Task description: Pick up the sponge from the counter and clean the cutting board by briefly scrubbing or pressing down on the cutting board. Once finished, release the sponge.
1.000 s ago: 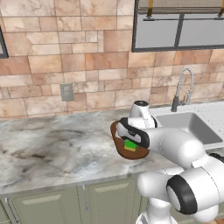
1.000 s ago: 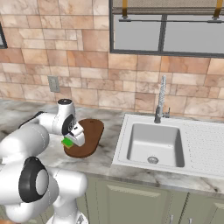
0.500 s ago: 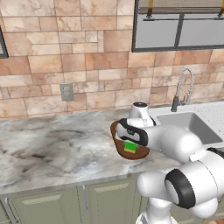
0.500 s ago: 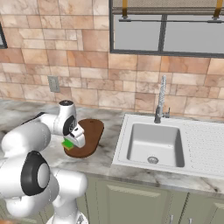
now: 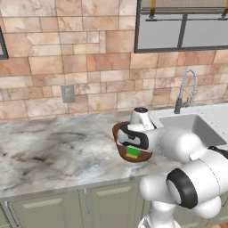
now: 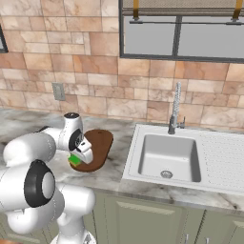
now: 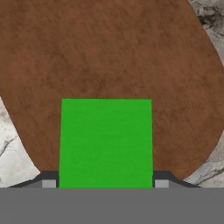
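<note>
Marbled grey counter [image 5: 53,147] runs under a tan tiled wall, carrying the cutting board [image 7: 109,52]. On the board's near end sits the sponge [image 7: 106,142], clamped between the fingers of the gripper [image 7: 105,183]. It likely handles light, soft and squashy, best held across its short sides. No writing is legible.

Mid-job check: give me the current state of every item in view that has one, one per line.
tool: shut on the sponge, one fingertip at each side.
sponge: gripped, green face up, over the cutting board.
cutting board: lying flat on the counter, under the sponge.
faucet: no water seen running.
sink: basin holds nothing.
</note>
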Robot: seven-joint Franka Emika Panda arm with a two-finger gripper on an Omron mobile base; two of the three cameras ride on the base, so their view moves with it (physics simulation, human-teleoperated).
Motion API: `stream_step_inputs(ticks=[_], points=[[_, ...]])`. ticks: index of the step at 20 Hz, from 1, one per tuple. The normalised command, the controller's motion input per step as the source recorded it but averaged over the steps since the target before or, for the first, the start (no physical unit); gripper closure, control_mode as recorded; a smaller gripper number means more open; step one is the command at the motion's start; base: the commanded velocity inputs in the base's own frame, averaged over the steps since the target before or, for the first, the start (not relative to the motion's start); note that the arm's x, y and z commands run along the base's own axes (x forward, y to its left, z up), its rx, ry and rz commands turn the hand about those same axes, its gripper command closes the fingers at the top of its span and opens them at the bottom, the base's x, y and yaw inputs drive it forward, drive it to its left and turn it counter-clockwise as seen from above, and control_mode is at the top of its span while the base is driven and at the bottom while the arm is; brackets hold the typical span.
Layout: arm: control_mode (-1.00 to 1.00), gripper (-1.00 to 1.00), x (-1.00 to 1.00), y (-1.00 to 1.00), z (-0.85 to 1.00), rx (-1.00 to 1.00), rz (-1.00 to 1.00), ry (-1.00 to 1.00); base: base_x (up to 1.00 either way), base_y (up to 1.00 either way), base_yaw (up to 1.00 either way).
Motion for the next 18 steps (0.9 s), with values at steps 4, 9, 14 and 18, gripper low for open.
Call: stream_step_inputs(ticks=[4,9,14,18], points=[[-1.0,1.0,0.0,0.0,-0.16,-0.04,0.0,0.0,0.0,0.0,0.0],[-1.0,1.0,0.06,0.0,-0.01,-0.02,0.0,0.0,0.0,0.0,0.0],[-1.0,1.0,0.16,0.0,0.0,0.0,0.0,0.0,0.0,0.0,0.0],[-1.0,1.0,0.38,0.0,0.0,0.0,0.0,0.0,0.0,0.0,0.0]])
